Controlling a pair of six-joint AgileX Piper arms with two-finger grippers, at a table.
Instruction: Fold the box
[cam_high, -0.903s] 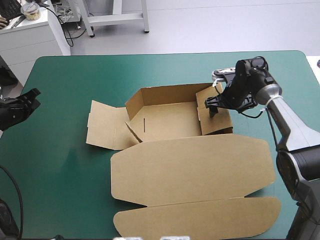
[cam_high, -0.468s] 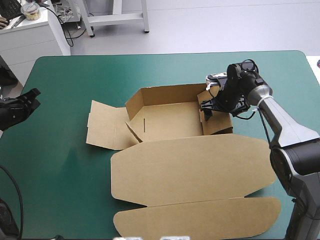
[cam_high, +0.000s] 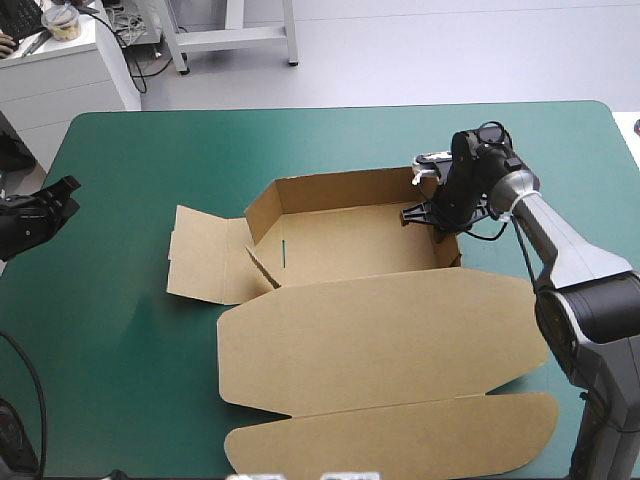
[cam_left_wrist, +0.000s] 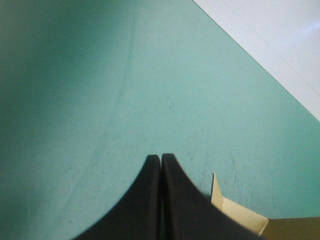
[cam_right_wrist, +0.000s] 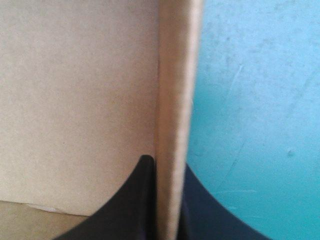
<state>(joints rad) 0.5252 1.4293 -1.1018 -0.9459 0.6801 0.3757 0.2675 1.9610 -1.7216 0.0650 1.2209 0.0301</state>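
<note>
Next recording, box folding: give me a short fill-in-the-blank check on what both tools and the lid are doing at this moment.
1. The right tool is shut on the box's ___ wall.
2. The left tool is ___, holding nothing, with bare teal-green cover ahead of it.
3. The lid lies ___ on the cover, on the box's near side.

Missing words: right; shut; flat.

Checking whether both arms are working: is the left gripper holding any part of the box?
No, the left gripper is shut empty over the bare teal-green cover, the box lying off to its side.
</note>
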